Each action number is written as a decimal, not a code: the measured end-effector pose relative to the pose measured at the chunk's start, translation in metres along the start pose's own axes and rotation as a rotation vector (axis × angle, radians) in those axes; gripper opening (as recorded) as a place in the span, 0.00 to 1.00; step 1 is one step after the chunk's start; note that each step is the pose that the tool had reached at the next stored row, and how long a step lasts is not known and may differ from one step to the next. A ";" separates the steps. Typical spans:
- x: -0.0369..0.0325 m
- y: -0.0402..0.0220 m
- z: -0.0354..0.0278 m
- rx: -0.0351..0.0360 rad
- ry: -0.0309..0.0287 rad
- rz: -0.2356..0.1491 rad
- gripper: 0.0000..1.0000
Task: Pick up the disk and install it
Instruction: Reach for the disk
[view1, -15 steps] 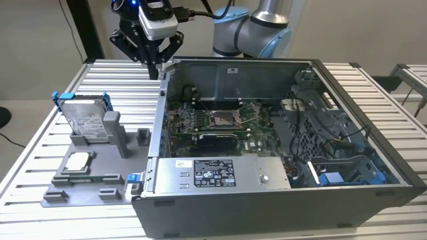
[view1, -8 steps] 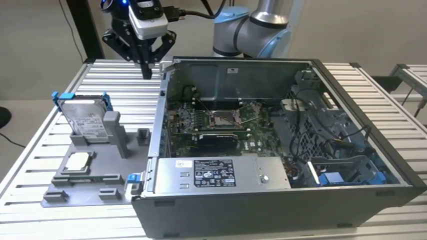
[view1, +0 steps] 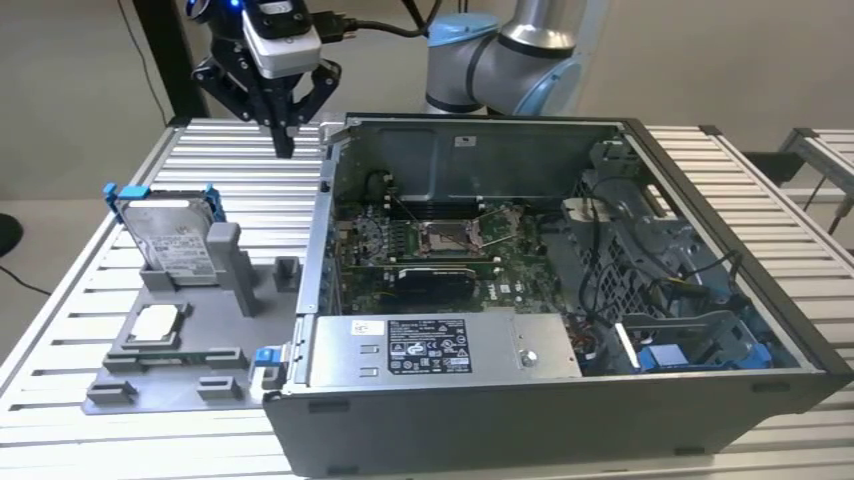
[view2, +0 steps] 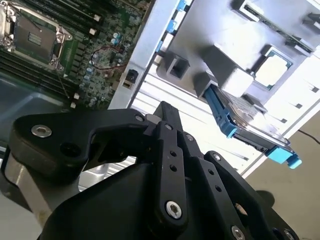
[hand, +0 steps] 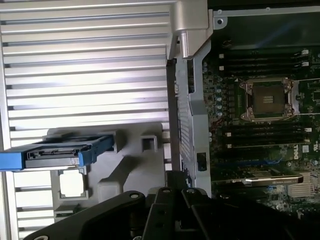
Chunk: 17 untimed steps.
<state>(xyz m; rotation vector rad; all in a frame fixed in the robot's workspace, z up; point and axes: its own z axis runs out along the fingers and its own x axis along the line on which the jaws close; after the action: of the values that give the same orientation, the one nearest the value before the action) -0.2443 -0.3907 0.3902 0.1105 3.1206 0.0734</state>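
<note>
In the exterior view the tool (view1: 283, 148) hung empty, pinched together, at one o'clock of the disk (view1: 167, 232) standing in its grey stand (view1: 234, 268) on the worktop (view1: 60, 325). Descending unopened, it would come down clear of the disk.

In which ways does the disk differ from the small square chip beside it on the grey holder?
Size: the disk is clearly larger and rectangular; the chip is small and square. Frame: the disk has a blue bracket around it; the chip has none. Pose: the disk stands upright in a slot; the chip lies flat in a recess. Both are silver and sit on the grey holder.
</note>
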 end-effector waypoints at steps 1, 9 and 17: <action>0.0011 0.0000 0.0000 0.0000 -0.0001 0.000 0.00; 0.0118 0.0003 0.0000 -0.0001 -0.0001 0.000 0.00; 0.0220 -0.0001 -0.0002 0.0000 -0.0001 0.000 0.00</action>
<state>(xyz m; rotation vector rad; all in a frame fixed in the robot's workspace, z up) -0.2662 -0.3892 0.3900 0.1100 3.1205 0.0735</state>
